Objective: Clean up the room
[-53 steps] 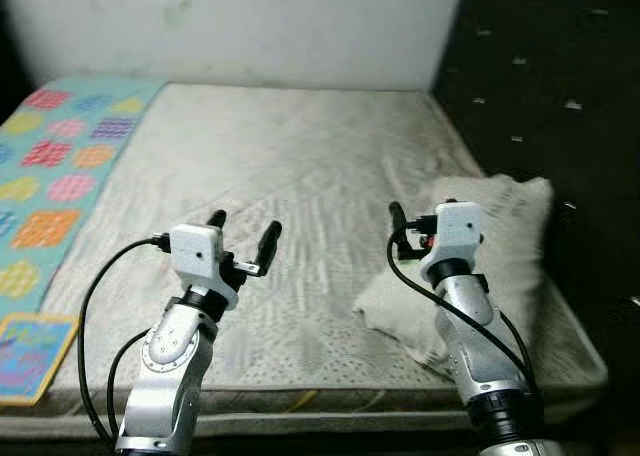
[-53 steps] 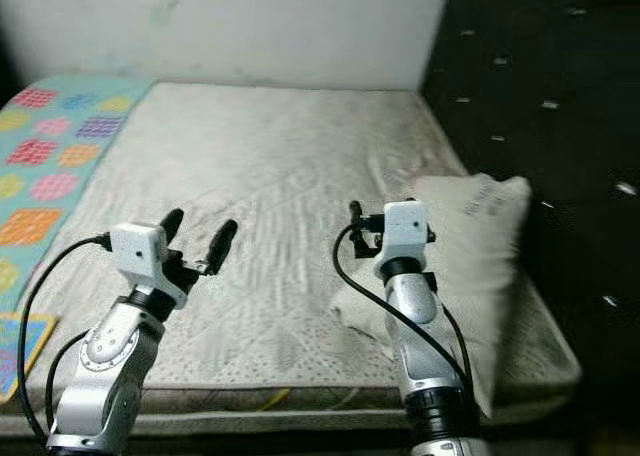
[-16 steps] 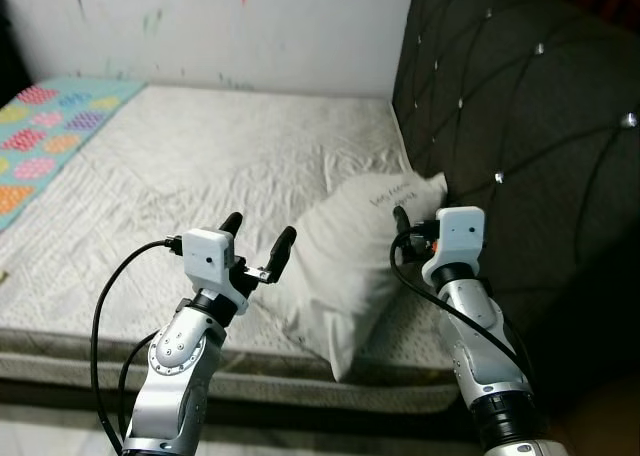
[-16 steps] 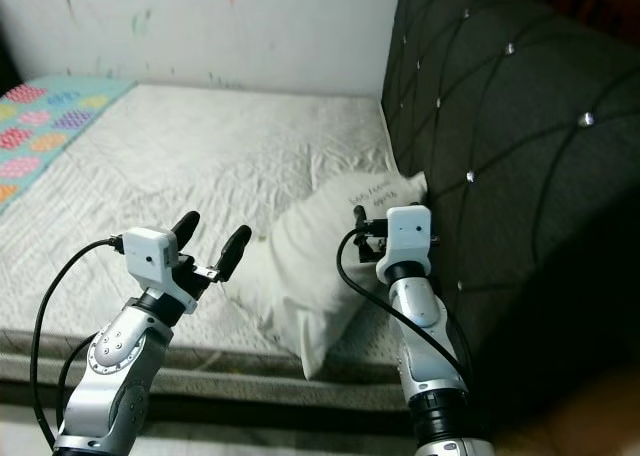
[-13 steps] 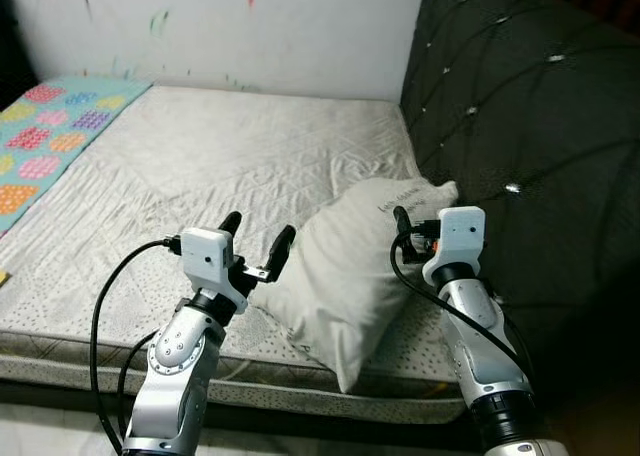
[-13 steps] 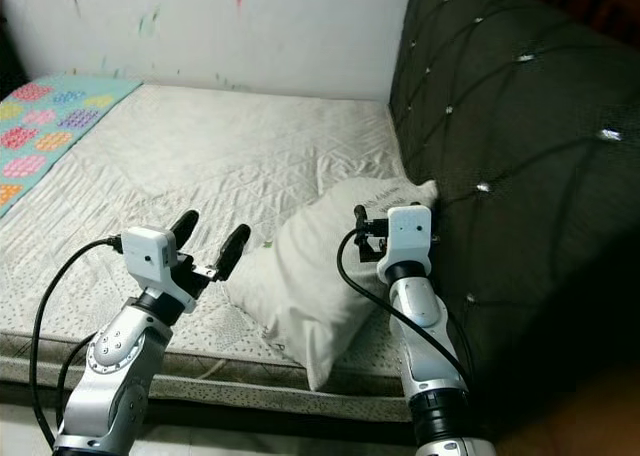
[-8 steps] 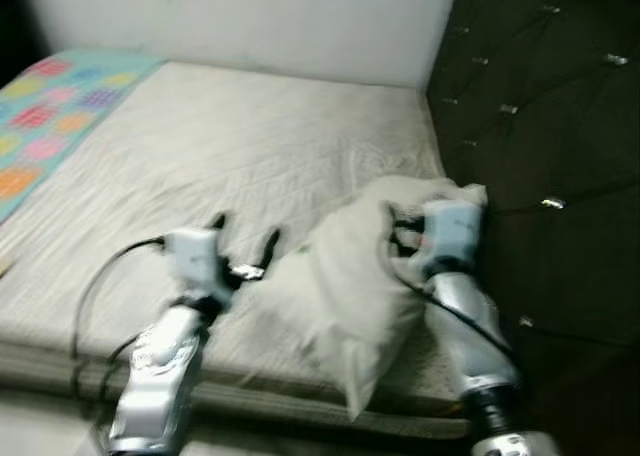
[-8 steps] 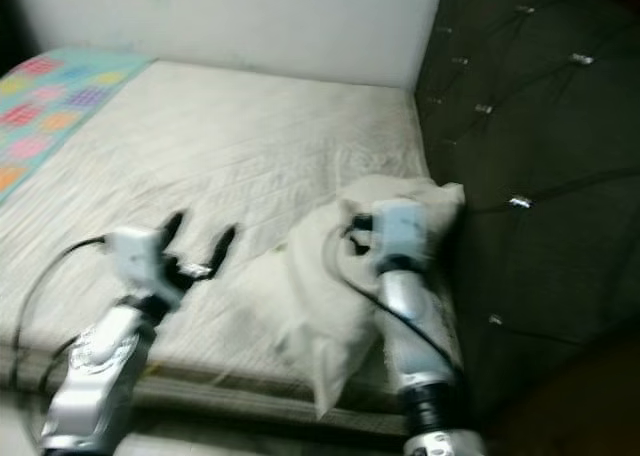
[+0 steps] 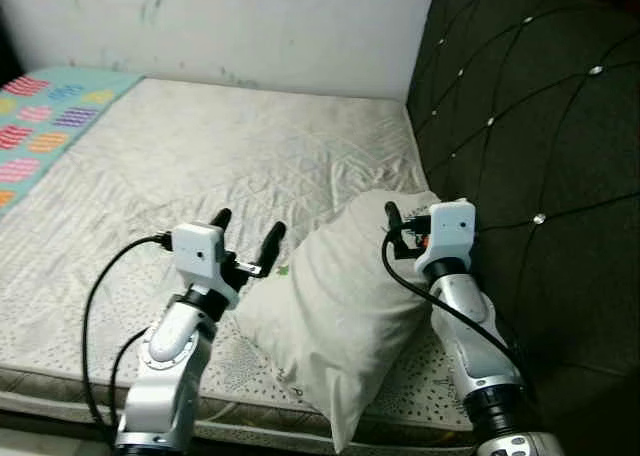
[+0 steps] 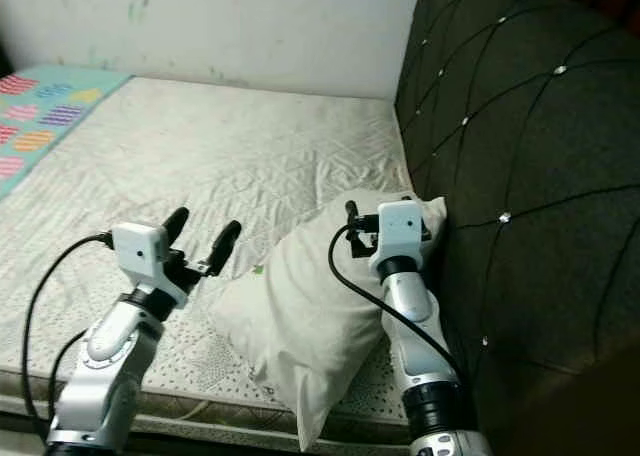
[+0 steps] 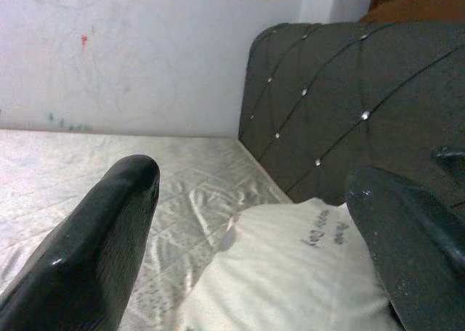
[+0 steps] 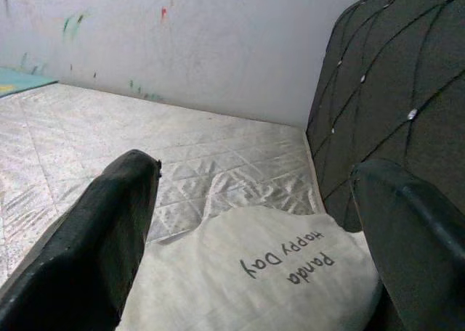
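Observation:
A white pillow (image 9: 335,301) with the print "Panda Happy Day" (image 12: 287,257) lies on the bare mattress (image 9: 200,156), at its near corner against the dark tufted headboard (image 9: 530,126). My left gripper (image 9: 248,224) hovers open just left of the pillow, nothing between its fingers (image 11: 94,251). My right gripper (image 9: 398,221) is held open over the pillow's top end, close to the headboard. Its fingers (image 12: 94,244) are spread wide with the pillow below them, apart from it.
A colourful patterned mat (image 9: 40,106) lies along the mattress's far left side. A white wall (image 9: 250,16) with small paint marks stands behind the bed. The mattress's front edge (image 9: 60,386) runs just below my arms.
The camera swung right, blurred half a second ago, and now looks from closer. Both grippers keep the same open pose. The pillow rests in the same spot on the bed.

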Motion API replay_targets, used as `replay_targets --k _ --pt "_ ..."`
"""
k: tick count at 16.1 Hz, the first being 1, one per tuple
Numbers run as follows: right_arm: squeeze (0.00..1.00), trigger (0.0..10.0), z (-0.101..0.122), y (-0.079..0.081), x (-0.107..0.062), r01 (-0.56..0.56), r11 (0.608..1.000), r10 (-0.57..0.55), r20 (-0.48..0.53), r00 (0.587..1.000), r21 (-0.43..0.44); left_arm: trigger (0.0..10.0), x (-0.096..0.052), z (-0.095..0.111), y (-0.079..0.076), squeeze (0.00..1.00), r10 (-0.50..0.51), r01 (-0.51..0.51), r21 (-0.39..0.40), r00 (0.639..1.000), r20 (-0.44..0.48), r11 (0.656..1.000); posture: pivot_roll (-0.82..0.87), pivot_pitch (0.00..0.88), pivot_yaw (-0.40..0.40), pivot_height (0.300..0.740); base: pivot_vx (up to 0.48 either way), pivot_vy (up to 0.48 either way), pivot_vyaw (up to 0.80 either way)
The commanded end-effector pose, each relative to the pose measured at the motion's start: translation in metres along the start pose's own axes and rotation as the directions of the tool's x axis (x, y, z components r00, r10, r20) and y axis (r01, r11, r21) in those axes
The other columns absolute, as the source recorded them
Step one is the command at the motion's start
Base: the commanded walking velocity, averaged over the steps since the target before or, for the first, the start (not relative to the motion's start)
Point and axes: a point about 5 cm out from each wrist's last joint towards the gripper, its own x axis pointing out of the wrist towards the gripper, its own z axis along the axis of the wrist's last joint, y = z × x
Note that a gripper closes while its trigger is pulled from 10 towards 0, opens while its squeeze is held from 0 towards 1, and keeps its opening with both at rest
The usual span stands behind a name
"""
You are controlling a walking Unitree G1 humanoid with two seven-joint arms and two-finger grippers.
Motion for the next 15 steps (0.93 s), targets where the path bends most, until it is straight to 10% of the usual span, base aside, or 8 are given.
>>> replay_targets --k 1,10,15 --pt "0.00 10.0 -0.001 -0.007 0.000 0.026 1.000 -0.026 -0.001 1.000 0.005 10.0 0.001 0.000 -0.002 0.00 -0.005 0.005 0.006 1.000 -0.006 1.000 -0.05 0.000 -0.026 0.740 0.000 0.000 -0.52" --pt "0.00 10.0 0.001 -0.008 0.001 0.021 1.000 -0.021 0.005 1.000 0.001 10.0 0.002 -0.001 -0.002 0.00 0.012 -0.012 0.009 1.000 -0.006 1.000 -0.05 0.000 -0.031 0.740 0.000 0.000 -0.66" --pt "0.00 10.0 0.003 -0.001 -0.010 -0.056 0.997 0.056 0.007 0.998 0.044 10.0 -0.022 0.012 0.033 0.00 0.257 -0.258 0.104 0.966 0.020 0.960 -0.05 0.000 -0.057 0.740 0.000 0.000 0.00"
